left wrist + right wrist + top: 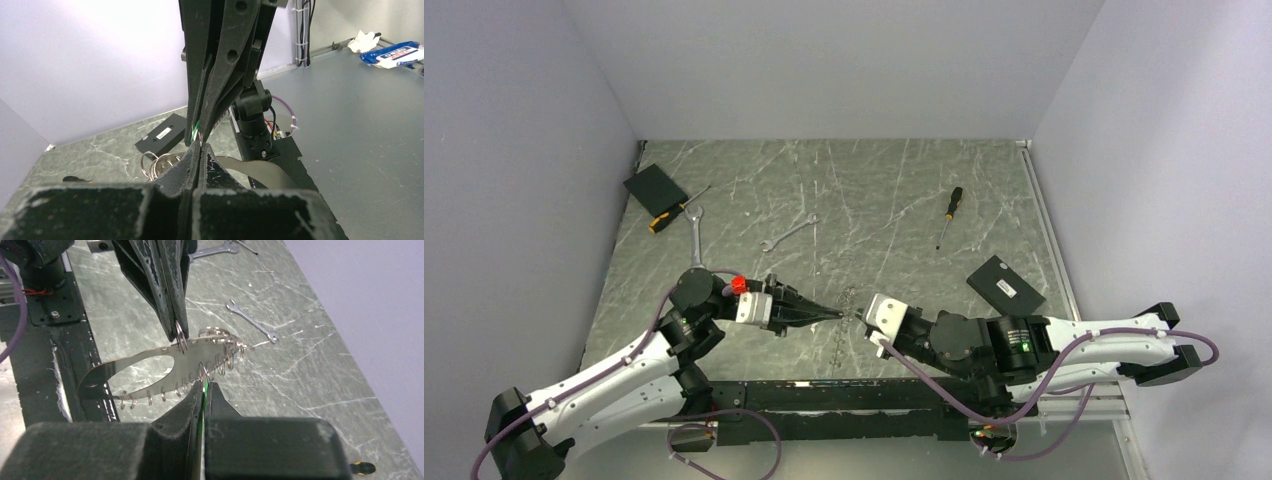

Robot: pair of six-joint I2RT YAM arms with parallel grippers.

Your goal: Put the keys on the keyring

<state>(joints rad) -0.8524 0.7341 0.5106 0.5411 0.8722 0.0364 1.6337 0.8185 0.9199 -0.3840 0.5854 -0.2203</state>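
Tools are scattered along the far left: a black pad (656,187), a screwdriver (674,213) leaning on it, and a wrench (696,232) just below.

The left arm (624,375) reaches in toward the middle, and its jaws are pressed together on one small ring (181,340) of the keyring (200,352). Up close the keyring is a flat shiny metal strip with an oval cutout and a whole row of little split rings along one edge. It sits near the front edge of the surface, right between the two sets of jaws. It looks lifted, but I can't say for sure.

A second wrench (790,232) lies further back, about mid-surface.

The right arm (1064,340) comes in from the other side, jaws closed tight on the green key (204,390). Only a thin green sliver shows between them. The key's tip is right up at one of the rings on the strip's edge, and I can't tell whether it's touching or not.

Off to the right are another screwdriver (949,213) and a black box (1006,285), both well apart from the action.
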